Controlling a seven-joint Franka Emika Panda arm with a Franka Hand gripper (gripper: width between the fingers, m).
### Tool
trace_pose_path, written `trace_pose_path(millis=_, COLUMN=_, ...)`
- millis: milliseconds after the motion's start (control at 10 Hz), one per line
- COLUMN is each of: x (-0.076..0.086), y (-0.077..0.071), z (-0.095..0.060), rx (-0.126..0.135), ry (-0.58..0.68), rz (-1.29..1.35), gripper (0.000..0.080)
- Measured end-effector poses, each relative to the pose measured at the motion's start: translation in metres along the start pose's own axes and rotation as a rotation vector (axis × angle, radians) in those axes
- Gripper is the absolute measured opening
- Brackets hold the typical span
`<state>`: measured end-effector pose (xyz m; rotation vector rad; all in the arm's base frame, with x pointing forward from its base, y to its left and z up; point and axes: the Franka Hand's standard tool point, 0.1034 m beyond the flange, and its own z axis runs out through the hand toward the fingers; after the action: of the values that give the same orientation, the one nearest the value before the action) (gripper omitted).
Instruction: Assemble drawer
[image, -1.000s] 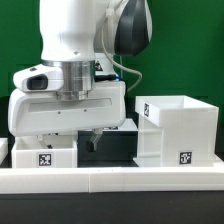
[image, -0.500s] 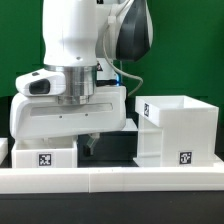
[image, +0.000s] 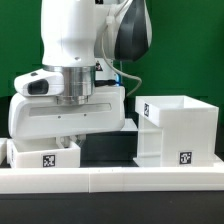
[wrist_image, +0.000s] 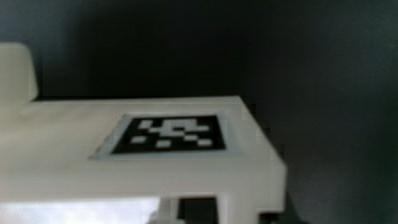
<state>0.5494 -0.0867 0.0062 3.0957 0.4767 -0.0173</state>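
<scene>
A white drawer part (image: 45, 156) with a black marker tag stands at the exterior view's left, low on the dark table. The wrist view shows its tagged side wall and rim close up. My gripper's white hand (image: 68, 112) hangs right above this part, and its fingers show partly at the part's right wall in the exterior view. In the wrist view my gripper (wrist_image: 231, 212) shows only as dark finger shapes at the part's near edge, nearly closed. A larger open white drawer box (image: 176, 128) with a tag stands at the exterior view's right.
A long white rail (image: 112, 181) runs across the front of the table. A green wall is behind the arm. A dark gap (image: 108, 150) lies between the left part and the drawer box.
The arm has moved down. The dark finger seen beside the left part earlier is now close against its right wall.
</scene>
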Motion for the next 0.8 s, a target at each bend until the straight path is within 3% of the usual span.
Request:
trace_pose_path(millis=400, x=0.000, y=0.000, z=-0.002, rx=0.003, ry=-0.011, rz=-0.052, gripper=0.0041)
trace_pose_path(millis=600, x=0.006, y=0.001, z=-0.015, rx=0.016, ry=-0.033, rz=-0.172, gripper=0.0041)
trace_pose_path(millis=800, x=0.005, y=0.001, z=-0.016, rx=0.017, ry=-0.033, rz=-0.174, gripper=0.0041)
